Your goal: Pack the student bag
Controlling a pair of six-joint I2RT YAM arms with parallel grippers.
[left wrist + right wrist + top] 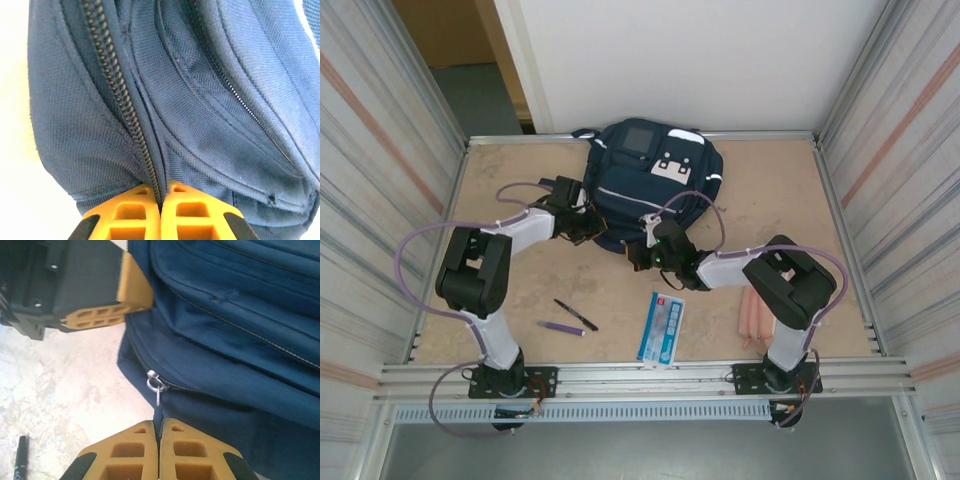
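Bag lies at the far middle of the table, its near end towards the arms, both of which reach in to that end. The left gripper has its fingers pressed together on the navy fabric right where the zip runs down between them. The right gripper is also pressed together, just below the small metal pull; whether it nips the pull's tab, the cloth or nothing, I cannot tell.

The zip looks closed, and a pen, a purple marker, a blue-and-white packet and a pink case lie out on the table nearer the bases. So I'd say the step in hand is opening the bag. Next, one gripper should hold the cloth firm while the other takes the pull properly and draws it along the zip.
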